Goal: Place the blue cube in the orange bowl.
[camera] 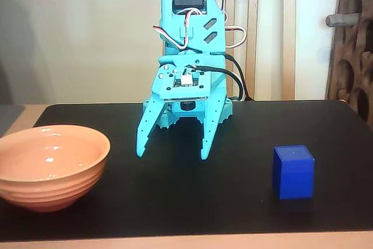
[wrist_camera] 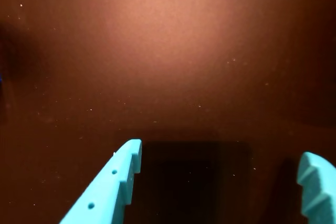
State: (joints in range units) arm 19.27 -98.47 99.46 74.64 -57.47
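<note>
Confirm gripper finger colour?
Light turquoise-blue fingers, same as the rest of the arm; clearest in the fixed view.

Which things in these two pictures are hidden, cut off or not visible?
- Orange bowl, fixed view: its left side is cut off by the picture edge.
- Blue cube: its back and underside are hidden in the fixed view. In the wrist view it is not recognizable.
- Gripper, wrist view: only its two open fingertips show, and the bottom edge cuts off the rest.

Orange bowl (camera: 49, 167) cut by fixed view's left edge; fingers (wrist_camera: 113, 187) cropped in wrist view
</note>
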